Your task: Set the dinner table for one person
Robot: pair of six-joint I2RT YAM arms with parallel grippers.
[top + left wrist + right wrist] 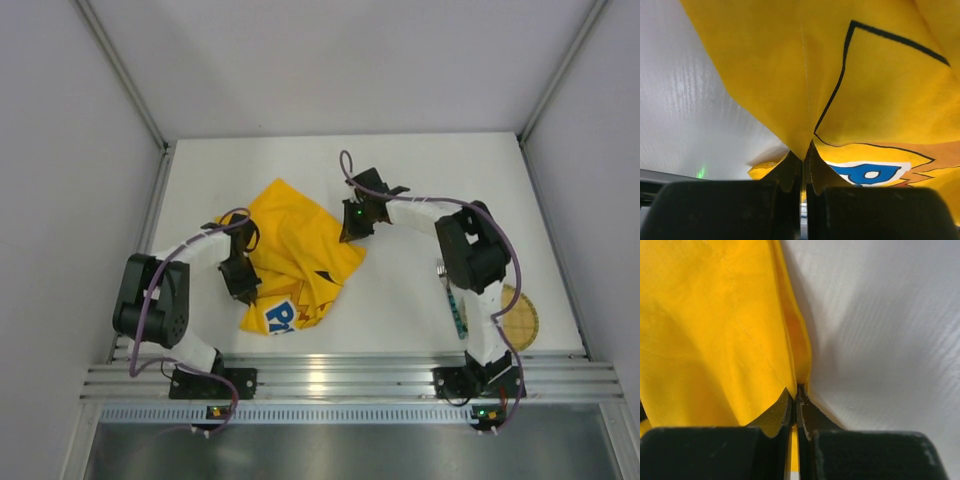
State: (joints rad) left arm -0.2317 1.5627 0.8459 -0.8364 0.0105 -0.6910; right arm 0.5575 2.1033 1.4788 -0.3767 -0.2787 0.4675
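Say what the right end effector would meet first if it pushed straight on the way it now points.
The crumpled yellow cartoon-printed cloth mat: the right end effector is shut on its edge, so it would press into that fabric first, probably with the flat white tabletop just behind.

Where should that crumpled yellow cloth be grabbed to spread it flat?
By its thin outer edges, one tool per side: left tool from the near-left, right tool from the far-right. The yellow cloth lies bunched in folds, so the hems are easiest to pinch, and pulling them apart should flatten it. Both tools are shut there now.
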